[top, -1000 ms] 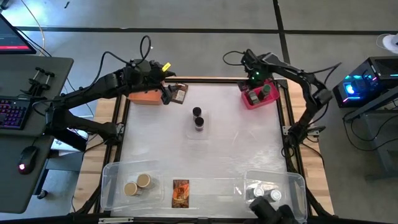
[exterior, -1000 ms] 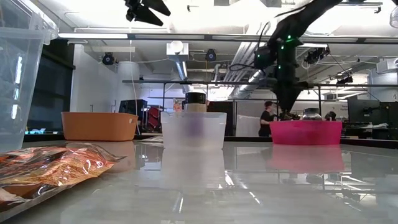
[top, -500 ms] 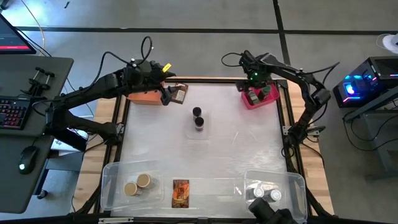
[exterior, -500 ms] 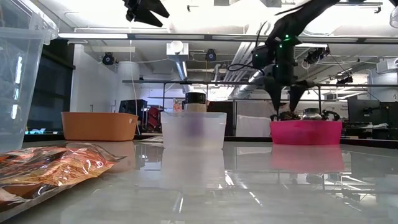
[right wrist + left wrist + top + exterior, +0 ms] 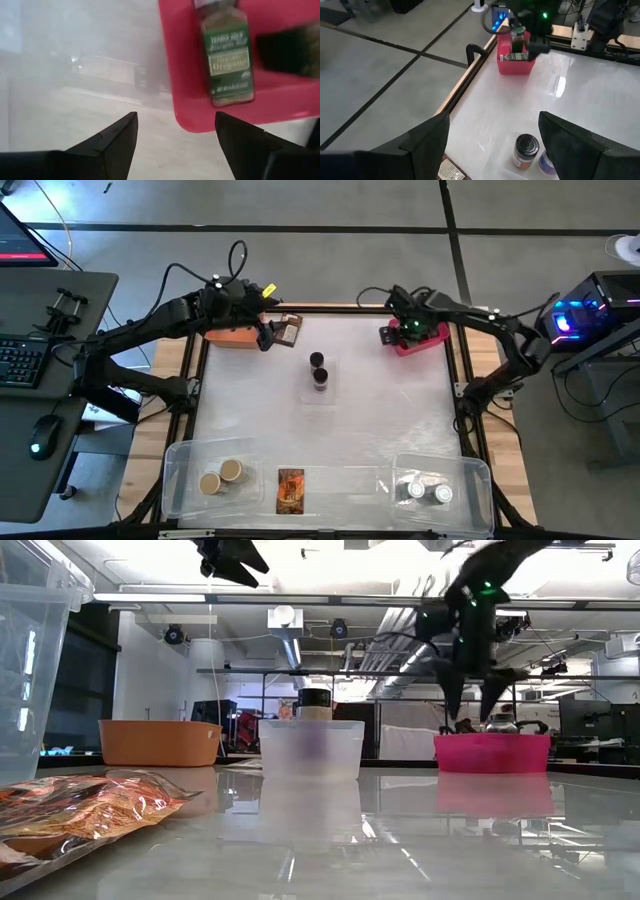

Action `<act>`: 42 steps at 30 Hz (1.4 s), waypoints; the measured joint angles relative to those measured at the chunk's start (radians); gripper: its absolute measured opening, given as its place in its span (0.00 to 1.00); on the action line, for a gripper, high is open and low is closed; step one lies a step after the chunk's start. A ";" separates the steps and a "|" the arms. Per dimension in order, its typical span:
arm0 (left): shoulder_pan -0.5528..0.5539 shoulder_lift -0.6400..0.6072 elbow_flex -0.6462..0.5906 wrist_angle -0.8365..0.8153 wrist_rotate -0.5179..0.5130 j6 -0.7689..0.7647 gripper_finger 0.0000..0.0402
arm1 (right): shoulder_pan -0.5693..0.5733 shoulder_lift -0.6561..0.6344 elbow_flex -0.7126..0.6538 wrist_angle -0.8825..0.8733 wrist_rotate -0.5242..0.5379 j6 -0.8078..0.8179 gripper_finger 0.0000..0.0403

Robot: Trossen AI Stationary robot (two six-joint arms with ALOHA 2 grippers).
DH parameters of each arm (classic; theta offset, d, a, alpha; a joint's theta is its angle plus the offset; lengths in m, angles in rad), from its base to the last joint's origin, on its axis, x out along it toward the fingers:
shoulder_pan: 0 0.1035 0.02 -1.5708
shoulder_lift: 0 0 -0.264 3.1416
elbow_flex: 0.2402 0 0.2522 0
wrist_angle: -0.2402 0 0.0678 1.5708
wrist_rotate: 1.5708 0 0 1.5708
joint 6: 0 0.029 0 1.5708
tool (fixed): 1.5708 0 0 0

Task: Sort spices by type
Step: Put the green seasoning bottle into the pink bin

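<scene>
1. A spice jar (image 5: 224, 60) with a green-and-white label lies on its side in the pink bin (image 5: 421, 340), which sits at the upper right of the table in the high view. In the right wrist view the jar is in the upper right, just beyond the fingers and apart from them.
2. The right gripper (image 5: 397, 332) hangs over the bin's left edge in the high view. Its fingers (image 5: 110, 142) are spread wide with nothing between them. In the low view the two fingers point down above the bin (image 5: 491, 752), clear of its rim.
3. The right arm reaches in from the right of the high view, with its elbow bent beyond the table's right edge.
4. Two dark-capped jars (image 5: 318, 370) stand in a clear tub (image 5: 310, 748) near the table's centre, well apart from both grippers.
5. A brown packet (image 5: 288, 330) lies at the upper left of the table, just beside the left gripper (image 5: 266, 334).
6. The left gripper's fingers (image 5: 422, 140) are parted and empty in the left wrist view. The left arm stretches in from the left of the high view, above the orange bin (image 5: 232, 337).
7. Along the bottom of the high view, two tan-capped jars (image 5: 220, 477) sit in a clear container at the left. An orange packet (image 5: 290, 490) lies in the middle. Two white-capped jars (image 5: 425, 492) sit in a clear container at the right.
</scene>
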 joint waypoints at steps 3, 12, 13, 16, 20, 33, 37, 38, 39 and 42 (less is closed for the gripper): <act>0.014 0.000 0.000 0.003 0.000 0.000 0.73 | -0.017 -0.011 -0.079 0.075 0.004 0.039 0.65; 0.040 0.000 0.000 0.011 0.004 -0.008 0.73 | -0.006 -0.008 -0.022 0.161 0.302 0.054 0.65; 0.040 0.000 0.000 0.019 0.004 -0.016 0.73 | -0.019 -0.003 -0.020 0.160 0.302 0.056 0.64; 0.040 0.000 0.000 0.044 0.004 -0.027 0.73 | -0.058 0.020 -0.015 0.164 0.295 0.066 0.64; 0.040 0.000 0.000 0.055 0.004 -0.029 0.73 | -0.072 0.041 0.004 0.140 0.301 0.063 0.63; 0.040 0.000 0.000 0.050 0.003 -0.026 0.73 | 0.022 -0.029 0.116 0.076 0.202 -0.126 0.63; 0.040 0.000 0.000 0.049 0.003 -0.005 0.73 | 0.174 -0.115 0.162 -0.078 0.082 -0.158 0.63; 0.040 0.000 0.000 0.049 0.003 -0.002 0.73 | 0.221 -0.138 0.163 -0.135 0.048 -0.117 0.63; 0.042 0.000 0.000 0.049 0.003 -0.002 0.73 | 0.273 -0.157 0.162 -0.207 0.013 -0.063 0.62; 0.059 0.000 0.000 0.049 0.004 -0.009 0.73 | 0.454 -0.203 0.132 -0.449 -0.100 0.187 0.59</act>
